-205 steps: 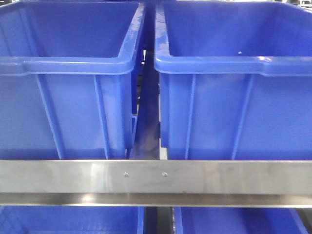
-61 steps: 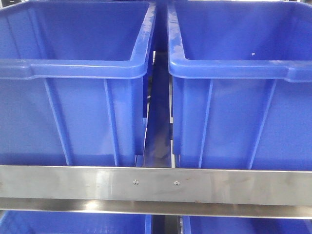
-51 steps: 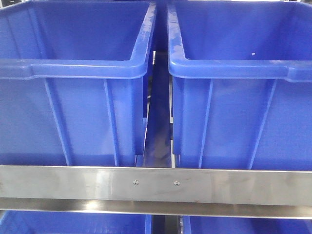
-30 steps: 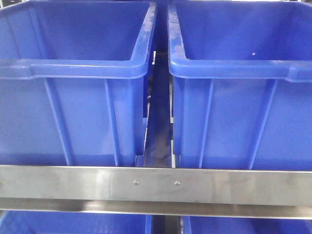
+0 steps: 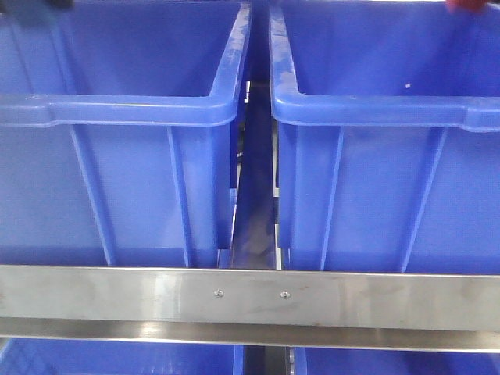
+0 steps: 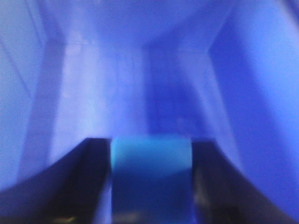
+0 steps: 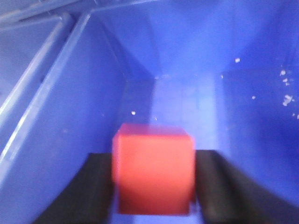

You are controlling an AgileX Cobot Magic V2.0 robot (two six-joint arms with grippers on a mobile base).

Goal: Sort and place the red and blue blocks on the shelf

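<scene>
Two arms over the shelf (image 5: 250, 295), each with a cube clamped between dark fingers: the left gripper (image 6: 151, 186) is closed on the blue block (image 6: 152, 179), the right gripper (image 7: 154, 179) on the red block (image 7: 153, 168), and below and ahead of each gripper lies the hollow of a blue bin, the left bin (image 5: 117, 117) and the right bin (image 5: 391, 117) standing side by side behind the steel front rail. The front view catches only a red sliver at its top right edge and a dark shape at top left, so how high the arms hang above the rims cannot be told. The risks from here, as a judgement: a release from height would let a cube bounce off the sloped bin wall; the right gripper sits close to its bin's left wall, where a careless descent could clip the rim; and the blue cube nearly vanishes against blue plastic in a blurred left wrist view, making its landing hard to confirm
</scene>
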